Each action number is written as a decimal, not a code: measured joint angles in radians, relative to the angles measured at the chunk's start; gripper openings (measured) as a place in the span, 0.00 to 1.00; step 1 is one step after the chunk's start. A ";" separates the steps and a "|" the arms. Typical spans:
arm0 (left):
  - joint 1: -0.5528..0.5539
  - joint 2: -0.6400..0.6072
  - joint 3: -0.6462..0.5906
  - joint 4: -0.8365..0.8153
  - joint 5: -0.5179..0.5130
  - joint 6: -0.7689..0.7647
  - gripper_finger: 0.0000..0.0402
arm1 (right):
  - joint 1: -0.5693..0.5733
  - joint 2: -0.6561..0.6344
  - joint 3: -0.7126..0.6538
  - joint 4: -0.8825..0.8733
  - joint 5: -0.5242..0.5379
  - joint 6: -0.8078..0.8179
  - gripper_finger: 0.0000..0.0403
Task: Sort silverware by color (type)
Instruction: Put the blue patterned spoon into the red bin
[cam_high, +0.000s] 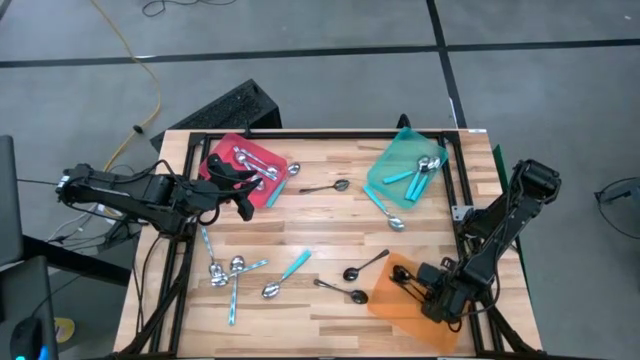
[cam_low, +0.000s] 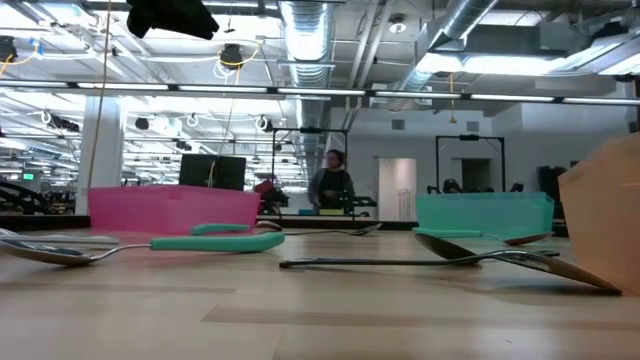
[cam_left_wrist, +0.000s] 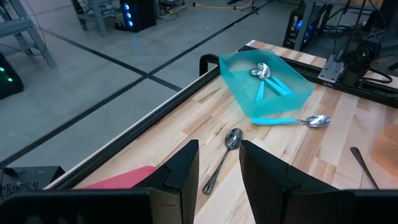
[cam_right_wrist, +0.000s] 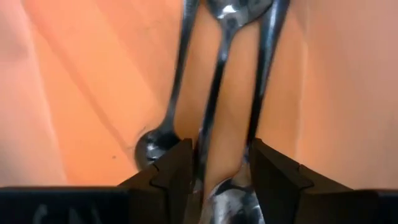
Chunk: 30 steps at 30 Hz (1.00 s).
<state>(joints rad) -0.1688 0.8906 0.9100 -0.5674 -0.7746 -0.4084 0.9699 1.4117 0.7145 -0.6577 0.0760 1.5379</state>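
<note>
Now the right pincer (cam_right_wrist: 219, 163) stands open inside the orange tray (cam_high: 392, 300), black spoons (cam_right_wrist: 217, 87) lengthwise between its fingers. Nearest loose black spoon (cam_high: 364, 265) lies just beside that tray; left pincer (cam_left_wrist: 219, 163) hovers half-open, empty.

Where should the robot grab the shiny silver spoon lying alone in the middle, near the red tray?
Grab the silver spoon by its thin handle, coming straight down from above. It lies flat on the table with bare wood on both sides, so fingers fit across the handle.
</note>
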 joint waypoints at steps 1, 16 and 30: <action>0.000 0.000 0.000 0.000 0.000 0.000 0.25 | 0.000 0.000 0.003 0.000 -0.003 -0.001 0.45; 0.000 0.000 0.000 0.000 0.000 0.003 0.25 | -0.009 -0.001 0.216 -0.116 -0.003 -0.194 0.45; 0.000 0.000 0.000 0.000 0.002 0.003 0.25 | -0.290 -0.002 0.439 -0.310 0.063 -0.648 0.45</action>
<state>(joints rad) -0.1684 0.8904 0.9100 -0.5674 -0.7726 -0.4057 0.6803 1.4097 1.1538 -0.9682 0.1394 0.8899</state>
